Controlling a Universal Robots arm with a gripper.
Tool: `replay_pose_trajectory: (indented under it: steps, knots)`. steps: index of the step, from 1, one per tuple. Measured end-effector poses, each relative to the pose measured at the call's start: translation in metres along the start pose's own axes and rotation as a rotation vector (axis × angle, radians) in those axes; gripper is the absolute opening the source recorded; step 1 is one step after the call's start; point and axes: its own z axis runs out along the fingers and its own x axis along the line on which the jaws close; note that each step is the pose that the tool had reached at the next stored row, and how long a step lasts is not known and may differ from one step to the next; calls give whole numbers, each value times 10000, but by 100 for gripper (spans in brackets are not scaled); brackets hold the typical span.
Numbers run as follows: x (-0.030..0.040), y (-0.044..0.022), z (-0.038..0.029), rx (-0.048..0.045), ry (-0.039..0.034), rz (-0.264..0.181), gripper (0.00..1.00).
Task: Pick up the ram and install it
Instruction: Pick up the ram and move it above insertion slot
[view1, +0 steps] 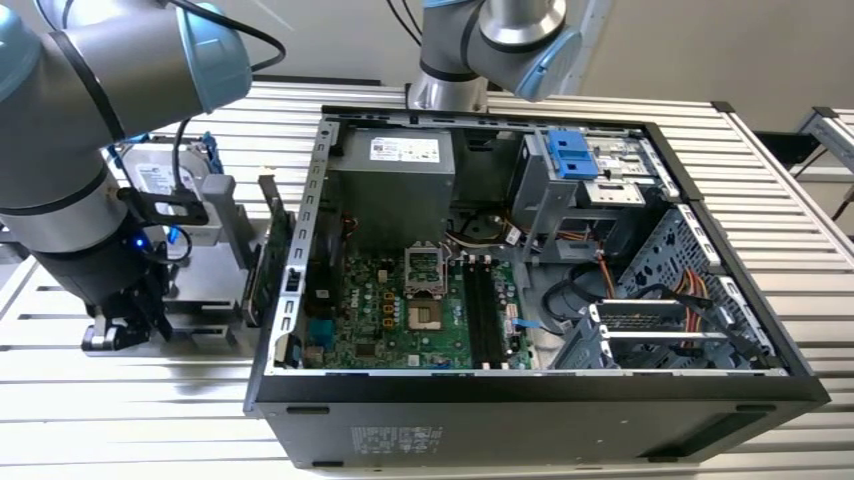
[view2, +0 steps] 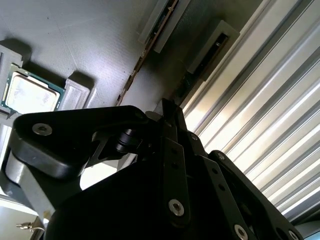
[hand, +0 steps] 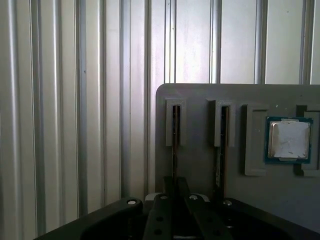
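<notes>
While gripper (hand: 176, 186) hovers at slotted grey holder (hand: 200, 165), thin ram (hand: 175, 135) (edge-on)

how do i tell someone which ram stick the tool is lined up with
On the ribbed metal table lies a grey holder plate with a square silver processor. Two thin sticks stand on edge in raised slots beside it; the ram is the one farther from the processor, in line with the tool.

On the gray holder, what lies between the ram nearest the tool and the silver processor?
A second slot holding another stick on edge, in the first wrist view.
</notes>
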Motion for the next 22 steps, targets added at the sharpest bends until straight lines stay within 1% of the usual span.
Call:
replay_pose_trajectory:
  steps: [22]
  knots:
    - [3,1,-109,-1,1,-1,0]
